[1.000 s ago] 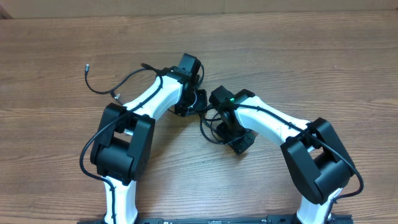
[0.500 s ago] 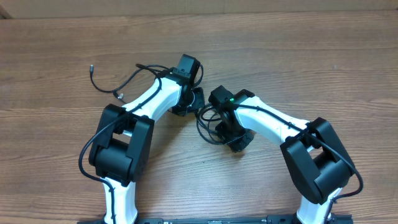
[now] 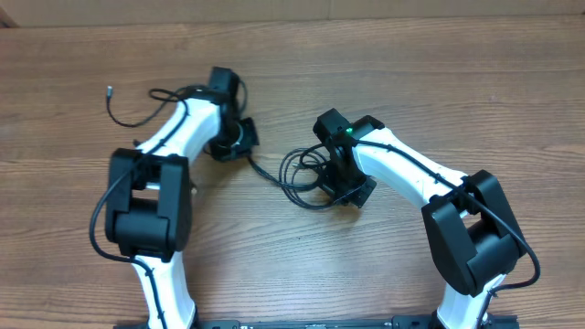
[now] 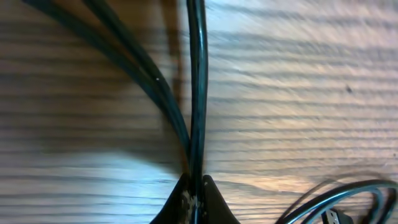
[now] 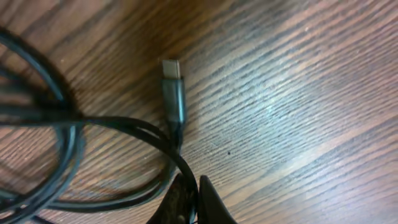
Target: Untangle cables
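Observation:
The black cables lie as a loose coil [image 3: 302,174] at mid-table. One strand [image 3: 260,167] stretches left from the coil to my left gripper [image 3: 238,139]. In the left wrist view that gripper [image 4: 196,186] is shut on a taut cable [image 4: 196,93], and a second strand [image 4: 124,56] slants beside it. My right gripper [image 3: 340,187] sits at the coil's right edge. In the right wrist view it [image 5: 194,190] is shut on a cable [image 5: 149,127] that curves past a silvery-tipped plug [image 5: 172,81]. A free cable end [image 3: 109,90] lies at the far left.
Bare brown wooden table [image 3: 439,82] all around. More cable loops [image 5: 56,124] lie left of the right gripper, and further loops [image 4: 348,199] show at the lower right of the left wrist view.
My left arm swung left and away from the coil, drawing one strand out straight. Both grippers closed on cable. The right arm stayed by the coil.

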Controlling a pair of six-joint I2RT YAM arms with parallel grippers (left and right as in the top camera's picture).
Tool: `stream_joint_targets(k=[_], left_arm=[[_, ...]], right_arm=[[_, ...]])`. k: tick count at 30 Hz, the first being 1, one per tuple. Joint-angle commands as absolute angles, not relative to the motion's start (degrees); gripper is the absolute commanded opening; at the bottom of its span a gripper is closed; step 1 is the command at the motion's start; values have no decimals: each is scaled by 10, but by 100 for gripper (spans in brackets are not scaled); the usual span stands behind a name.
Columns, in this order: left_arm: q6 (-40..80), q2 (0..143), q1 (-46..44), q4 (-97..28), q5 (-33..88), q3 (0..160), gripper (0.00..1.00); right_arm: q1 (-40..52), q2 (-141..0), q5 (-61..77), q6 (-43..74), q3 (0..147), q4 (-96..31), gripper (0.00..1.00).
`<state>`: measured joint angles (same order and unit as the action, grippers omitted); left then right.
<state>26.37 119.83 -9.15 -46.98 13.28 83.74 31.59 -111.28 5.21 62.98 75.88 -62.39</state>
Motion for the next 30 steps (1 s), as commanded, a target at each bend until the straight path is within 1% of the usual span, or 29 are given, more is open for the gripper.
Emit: stream_joint_targets(k=[1,7,10,13,16,18,19,21,23,24,29,30], left_arm=[[208,1207,-37,-472,202,850,4],[124,1207,17,-472,342,850,4],[120,1207,23,-472,359,849,4],[120,1207,18,-471,359,849,4],[120,1207,8,-468,358,849,4],[120,1207,1,-466,359,849,4],[120,1207,-4,-467,358,849,4],[119,1207,-14,-467,358,849,7],[118,1207,-23,-467,354,849,8],[112,1207,-31,-467,354,849,8],[107,1207,-54,-468,356,849,7],[107,1207,-57,-470,356,849,6]], right_arm=[[320,-1114,-2,627,768,-624,4],[331,-1114,-29,627,767,-620,6],[334,-1114,-40,627,754,-606,9],[334,-1114,-40,627,742,-589,27],[334,-1114,-41,627,727,-573,42],[334,-1115,-40,617,727,-573,43],[334,-1114,-40,610,727,-571,46],[334,-1114,-41,610,727,-571,60],[334,-1114,-41,610,727,-567,65],[334,-1115,-41,610,727,-561,70],[334,-1115,-46,610,727,-513,73],[334,-1115,-49,610,727,-504,76]])
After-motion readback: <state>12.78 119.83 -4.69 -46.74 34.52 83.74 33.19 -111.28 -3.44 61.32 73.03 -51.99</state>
